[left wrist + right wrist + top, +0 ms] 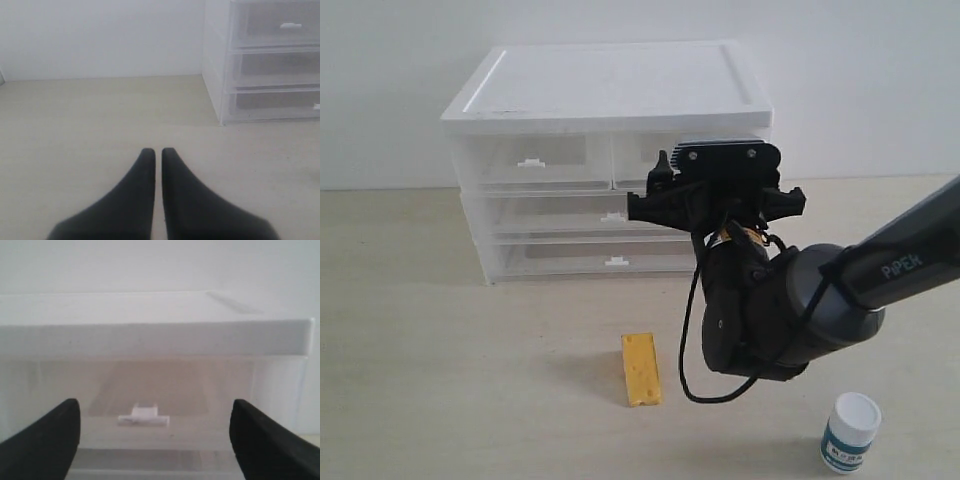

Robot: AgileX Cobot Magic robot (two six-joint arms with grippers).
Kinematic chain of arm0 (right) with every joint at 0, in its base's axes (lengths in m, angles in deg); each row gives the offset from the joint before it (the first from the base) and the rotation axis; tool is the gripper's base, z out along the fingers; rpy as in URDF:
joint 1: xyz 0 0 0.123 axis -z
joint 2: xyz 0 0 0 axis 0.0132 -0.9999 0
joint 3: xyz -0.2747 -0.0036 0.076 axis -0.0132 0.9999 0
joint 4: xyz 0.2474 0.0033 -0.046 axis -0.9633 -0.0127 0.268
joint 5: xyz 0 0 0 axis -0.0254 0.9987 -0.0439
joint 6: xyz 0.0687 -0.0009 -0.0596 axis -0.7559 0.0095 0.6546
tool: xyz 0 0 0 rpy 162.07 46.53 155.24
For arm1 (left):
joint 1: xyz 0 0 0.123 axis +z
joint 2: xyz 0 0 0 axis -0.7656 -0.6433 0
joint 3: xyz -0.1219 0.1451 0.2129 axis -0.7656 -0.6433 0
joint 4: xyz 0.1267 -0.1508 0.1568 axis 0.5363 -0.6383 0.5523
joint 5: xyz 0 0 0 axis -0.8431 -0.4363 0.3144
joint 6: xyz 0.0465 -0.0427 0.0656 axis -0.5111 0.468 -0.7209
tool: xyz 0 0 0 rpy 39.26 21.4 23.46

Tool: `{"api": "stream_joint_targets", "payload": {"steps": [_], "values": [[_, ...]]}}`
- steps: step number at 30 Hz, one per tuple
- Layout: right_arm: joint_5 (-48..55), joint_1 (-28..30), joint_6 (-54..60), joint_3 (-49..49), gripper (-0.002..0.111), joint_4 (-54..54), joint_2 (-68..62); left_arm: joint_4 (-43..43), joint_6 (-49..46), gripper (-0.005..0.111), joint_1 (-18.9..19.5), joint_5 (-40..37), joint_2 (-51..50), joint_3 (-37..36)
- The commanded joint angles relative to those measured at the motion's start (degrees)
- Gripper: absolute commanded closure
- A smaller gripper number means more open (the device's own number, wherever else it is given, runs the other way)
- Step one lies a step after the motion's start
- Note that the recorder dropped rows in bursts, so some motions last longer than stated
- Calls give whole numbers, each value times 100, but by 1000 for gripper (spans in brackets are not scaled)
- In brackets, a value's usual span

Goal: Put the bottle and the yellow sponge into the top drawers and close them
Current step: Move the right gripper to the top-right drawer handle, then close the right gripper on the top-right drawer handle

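The yellow sponge [641, 368] lies flat on the table in front of the drawer unit [610, 85]. Near the front right stands the bottle [851, 432], white cap up. Both top drawers look closed: the left one [532, 160] shows its white clip handle, while my right gripper [717, 195] partly hides the right one [638, 155]. In the right wrist view my right gripper [154, 412] is open, facing that drawer's handle [144, 416] a short way off, holding nothing. My left gripper [158, 152] is shut on nothing above bare table; it is out of the exterior view.
Two full-width drawers [610, 215] sit closed under the top pair. In the left wrist view the drawer unit's [270, 60] side and front appear off to one side. A white wall stands behind everything. The right arm's black cable [688, 340] hangs near the sponge.
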Motion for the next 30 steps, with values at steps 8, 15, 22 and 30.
{"api": "stream_joint_targets", "payload": {"steps": [8,15,22,30], "values": [[421,402,82,-74,33,616,-45,-37,0,102,21,41,23,-23],[411,427,107,-74,33,643,-45,-37,0,102,21,41,23,-23],[233,427,211,-128,44,839,-190,-37,0,102,21,41,23,-23],[114,427,140,-527,33,590,-412,-37,0,102,21,41,23,-23]]}}
